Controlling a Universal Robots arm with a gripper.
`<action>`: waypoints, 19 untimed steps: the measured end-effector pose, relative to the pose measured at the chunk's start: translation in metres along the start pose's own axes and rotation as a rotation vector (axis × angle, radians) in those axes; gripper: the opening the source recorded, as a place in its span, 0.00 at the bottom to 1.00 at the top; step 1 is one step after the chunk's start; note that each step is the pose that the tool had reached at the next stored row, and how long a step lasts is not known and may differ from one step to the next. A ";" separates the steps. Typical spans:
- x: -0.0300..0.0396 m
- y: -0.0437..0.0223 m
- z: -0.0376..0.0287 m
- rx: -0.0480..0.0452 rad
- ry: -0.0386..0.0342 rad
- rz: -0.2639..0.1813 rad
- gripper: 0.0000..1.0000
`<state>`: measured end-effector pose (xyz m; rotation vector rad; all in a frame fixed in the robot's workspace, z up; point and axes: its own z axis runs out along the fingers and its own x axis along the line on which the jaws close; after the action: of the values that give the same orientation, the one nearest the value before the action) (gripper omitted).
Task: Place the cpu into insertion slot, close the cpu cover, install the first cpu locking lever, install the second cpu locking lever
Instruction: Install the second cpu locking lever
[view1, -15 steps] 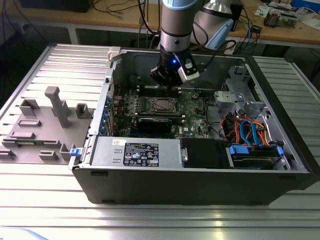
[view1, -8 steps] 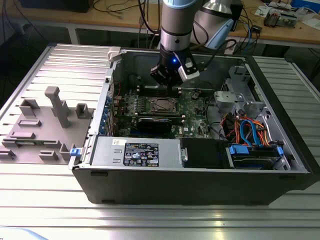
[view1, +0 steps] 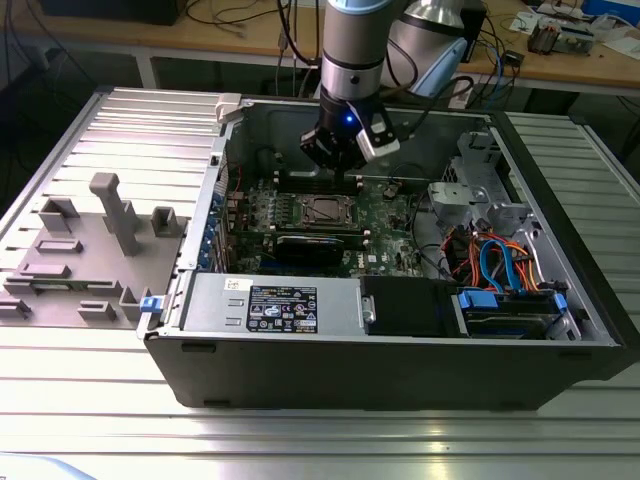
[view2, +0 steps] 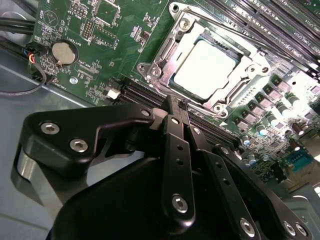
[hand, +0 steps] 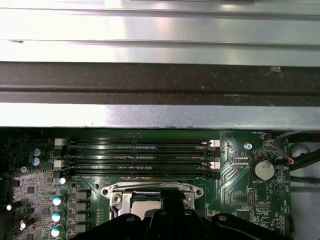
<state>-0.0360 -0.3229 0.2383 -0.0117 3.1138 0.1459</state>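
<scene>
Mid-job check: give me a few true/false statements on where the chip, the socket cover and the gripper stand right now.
1. The square silver-grey cpu sits in the silvery-bordered insertion slot on the green motherboard. True.
2. The thin silvery cpu cover stands flipped upright. False: it lies flat around the chip.
3. The black gripper carries the chip. False: it holds nothing and its fingertips are together.
4. The gripper is over the long black memory slots beside the socket. True.
5. In the exterior view, the gripper hangs outside the grey computer case. False: it is inside the open case.
</scene>
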 end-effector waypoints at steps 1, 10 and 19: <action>0.0000 0.0000 -0.0003 0.0000 0.0000 0.000 0.11; -0.0001 0.0004 -0.0045 -0.0002 -0.0001 0.000 0.11; -0.0001 0.0005 -0.0052 0.0001 0.0000 0.000 0.11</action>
<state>-0.0360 -0.3229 0.2436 -0.0117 3.1139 0.1458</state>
